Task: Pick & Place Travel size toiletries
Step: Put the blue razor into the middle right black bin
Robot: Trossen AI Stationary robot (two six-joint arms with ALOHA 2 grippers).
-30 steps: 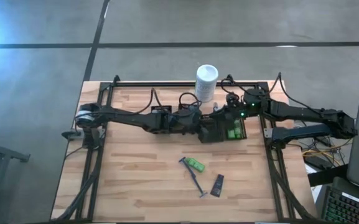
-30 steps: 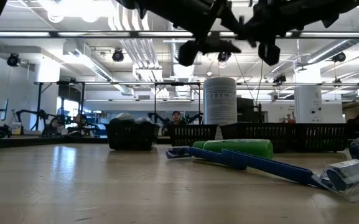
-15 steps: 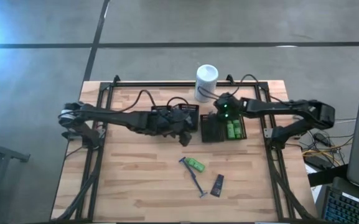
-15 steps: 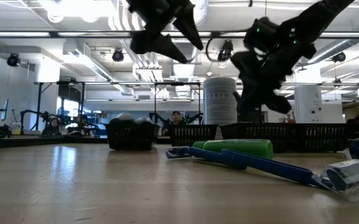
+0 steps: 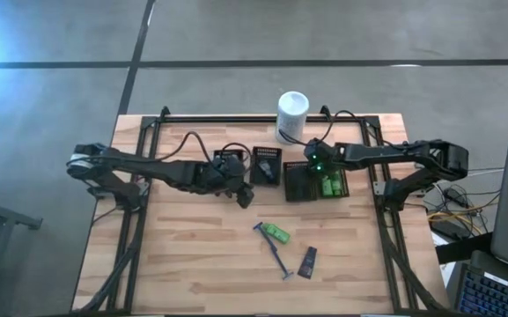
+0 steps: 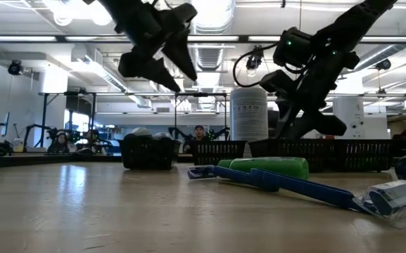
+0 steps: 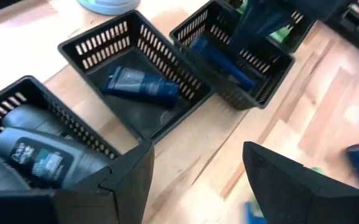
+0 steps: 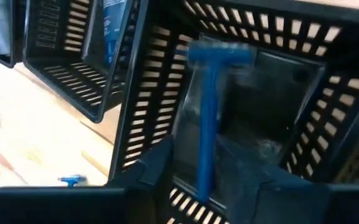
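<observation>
My slotted black plastic trays (image 5: 305,180) sit mid-table. My right gripper (image 5: 309,163) hangs over one, fingers apart, a thin blue razor (image 8: 205,118) lying inside below. My left gripper (image 5: 243,187) hovers beside them, open and empty. Loose in front: green bottle (image 5: 277,232) (light, slick; grip its middle), another razor (image 5: 274,253), flat black tube (image 5: 307,261).

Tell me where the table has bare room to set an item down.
Free: the wood left of the razor, below the left arm, and the strip right of the tube. Crowded: the trays near the white container, where both tools work.
</observation>
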